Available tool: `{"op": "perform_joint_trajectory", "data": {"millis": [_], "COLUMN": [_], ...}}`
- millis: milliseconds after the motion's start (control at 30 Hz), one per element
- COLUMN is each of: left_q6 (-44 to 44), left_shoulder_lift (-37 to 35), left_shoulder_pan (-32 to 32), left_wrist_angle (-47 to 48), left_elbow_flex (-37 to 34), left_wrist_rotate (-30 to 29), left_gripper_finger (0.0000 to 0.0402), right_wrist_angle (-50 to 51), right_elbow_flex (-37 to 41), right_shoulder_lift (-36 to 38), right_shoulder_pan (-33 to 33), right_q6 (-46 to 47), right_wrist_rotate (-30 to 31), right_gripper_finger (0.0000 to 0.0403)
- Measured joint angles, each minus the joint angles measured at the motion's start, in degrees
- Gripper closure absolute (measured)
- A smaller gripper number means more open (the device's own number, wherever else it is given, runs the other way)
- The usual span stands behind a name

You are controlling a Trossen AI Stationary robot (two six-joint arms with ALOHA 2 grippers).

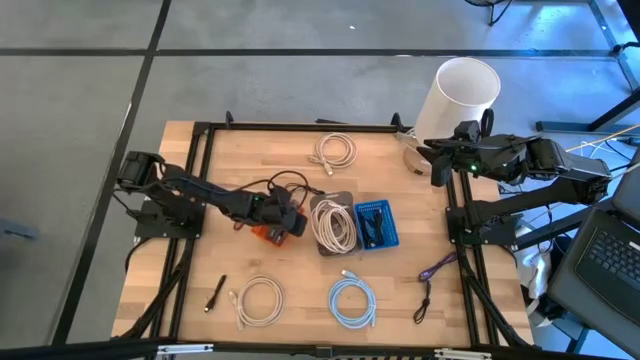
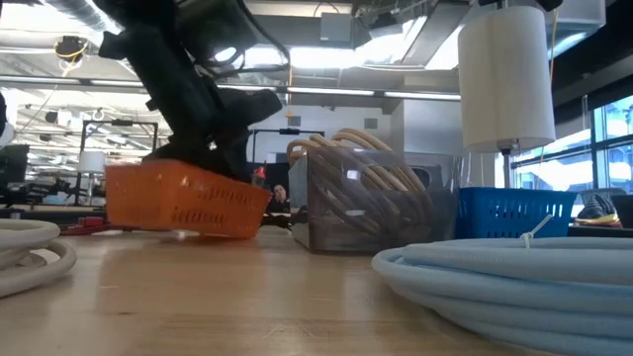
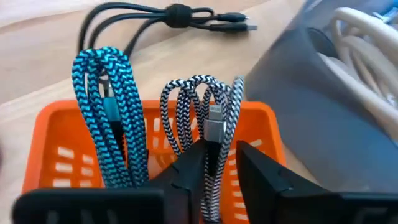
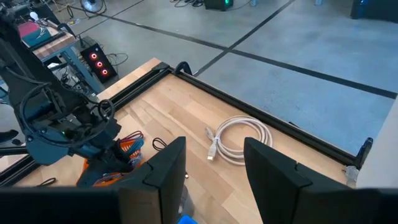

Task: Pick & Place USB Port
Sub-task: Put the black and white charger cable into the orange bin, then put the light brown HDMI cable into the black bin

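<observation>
The left gripper (image 3: 214,165) sits over the orange bin (image 1: 268,234) near the middle of the worktop (image 1: 300,280). Its jaws flank the black-and-white cable (image 3: 205,112), which stands in the bin beside a blue braided cable (image 3: 109,93). The jaws look parted only a little around the cable's silver plug; whether they grip it or have let go I cannot tell. In the low view the bin is tipped, 1 edge lifted off the wood.

The right gripper (image 4: 211,168) waits at the worktop's right edge by the white cylinder (image 1: 462,90), jaws spread and empty.

By my reading, the placing of this cable is at or near its end: it is already inside the bin, with only release and withdrawal left. Still loose on the worktop are 2 white coils (image 1: 335,150) (image 1: 258,298), a pale blue coil (image 1: 352,302), a black cable (image 3: 180,15), a purple one (image 1: 432,272) and a small black stick (image 1: 215,295). A grey bin (image 1: 332,225) holds white cable; a blue bin (image 1: 377,224) stands beside it.
</observation>
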State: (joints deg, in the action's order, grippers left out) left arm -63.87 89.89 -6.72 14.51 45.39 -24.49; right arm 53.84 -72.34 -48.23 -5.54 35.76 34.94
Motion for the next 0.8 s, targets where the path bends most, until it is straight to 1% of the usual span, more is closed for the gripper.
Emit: {"op": "perform_joint_trajectory", "data": {"millis": [167,233,333,467,533,600,633,700,800], "left_q6": [1.26,3.09,6.24,10.29,12.64,15.60,17.28,20.43,23.01], "left_shoulder_lift": [-0.96,-1.68,-4.12,-10.01,-14.03,-17.80,-19.88,-23.48,-27.78], "left_shoulder_pan": [0.57,1.02,1.59,2.27,2.54,2.81,2.80,2.72,2.53], "left_wrist_angle": [0.91,1.42,3.19,7.86,10.55,12.17,13.61,15.42,18.15], "left_elbow_flex": [1.47,2.12,3.96,6.38,7.63,8.81,9.09,9.51,9.61], "left_wrist_rotate": [3.26,5.25,6.55,3.86,2.89,3.49,4.53,9.53,21.65], "left_gripper_finger": [0.0274,0.0263,0.0253,0.0250,0.0251,0.0253,0.0255,0.0257,0.0258], "right_wrist_angle": [0.00,0.01,0.04,0.13,0.13,0.15,0.15,0.24,0.27], "right_elbow_flex": [0.00,0.00,0.00,0.00,0.00,0.00,0.00,0.00,0.00], "right_shoulder_lift": [0.00,-0.02,-0.02,-0.02,0.00,-0.02,-0.01,0.00,0.00], "right_shoulder_pan": [0.00,0.00,0.00,0.00,0.00,0.00,0.00,0.00,0.01], "right_q6": [0.01,0.01,-0.07,-0.15,-0.21,-0.19,-0.19,-0.19,-0.25], "right_wrist_rotate": [0.00,-0.02,-0.02,-0.02,-0.02,-0.02,-0.04,-0.04,-0.02], "right_gripper_finger": [0.0239,0.0239,0.0239,0.0239,0.0239,0.0239,0.0239,0.0239,0.0239]}}
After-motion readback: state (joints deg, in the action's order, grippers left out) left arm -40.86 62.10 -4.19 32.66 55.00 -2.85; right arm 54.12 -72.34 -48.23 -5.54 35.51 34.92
